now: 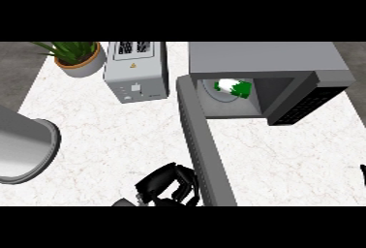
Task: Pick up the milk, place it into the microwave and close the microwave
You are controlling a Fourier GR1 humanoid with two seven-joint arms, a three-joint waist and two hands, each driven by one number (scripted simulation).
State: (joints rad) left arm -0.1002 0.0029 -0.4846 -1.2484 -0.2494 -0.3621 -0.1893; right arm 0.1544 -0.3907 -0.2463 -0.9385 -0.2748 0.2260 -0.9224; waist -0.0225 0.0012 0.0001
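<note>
White-and-green milk (234,88) lies inside the open microwave (286,63), on its round plate. Its grey door (204,145) swings out toward the lower edge. The left hand (166,186) sits just beside the door's outer end, fingers curled, holding nothing. The right hand (363,175) barely shows at the right edge; its fingers cannot be told. A toaster (136,72) and plant (79,58) stand at left.

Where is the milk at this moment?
In the head view the milk lies inside the open microwave, on its round plate, at the upper right of the counter, right of the toaster.
</note>
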